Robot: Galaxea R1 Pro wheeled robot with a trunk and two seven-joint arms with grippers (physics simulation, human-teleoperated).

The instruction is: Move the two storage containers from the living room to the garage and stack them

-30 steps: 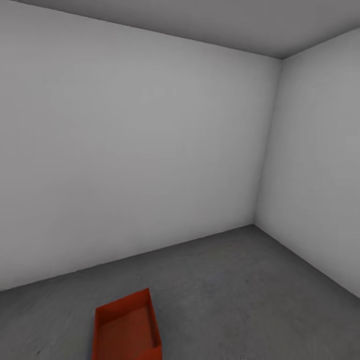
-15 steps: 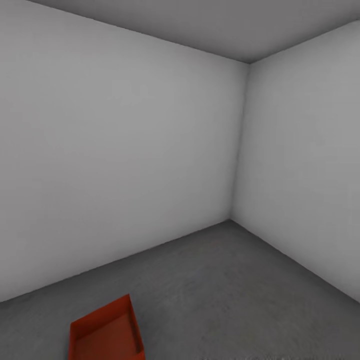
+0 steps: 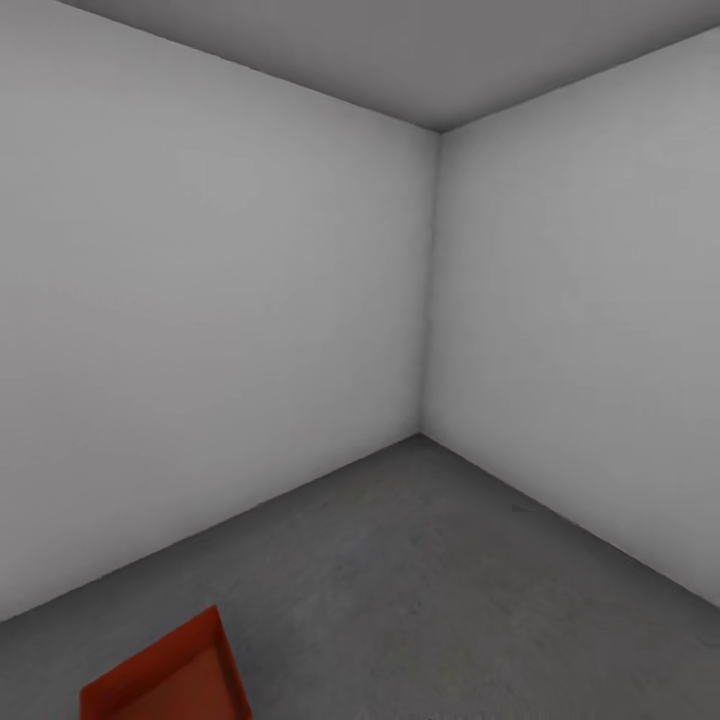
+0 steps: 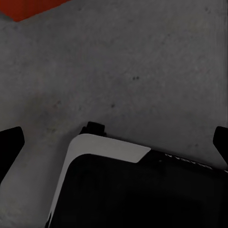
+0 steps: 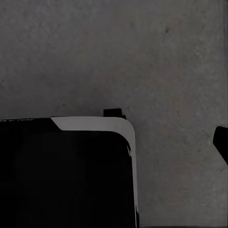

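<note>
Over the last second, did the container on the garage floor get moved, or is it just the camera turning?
It looks like the camera: the whole head view has swung right. The wall corner slid toward the picture's left, and the storage container slid left and down with it, now cut by the lower edge. Nothing was grasped or released. The container seems to sit where it was on the floor, upright and open.

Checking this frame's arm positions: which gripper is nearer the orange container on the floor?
Left, likely. The storage container edges into the left gripper view; the right gripper view has bare floor.
</note>
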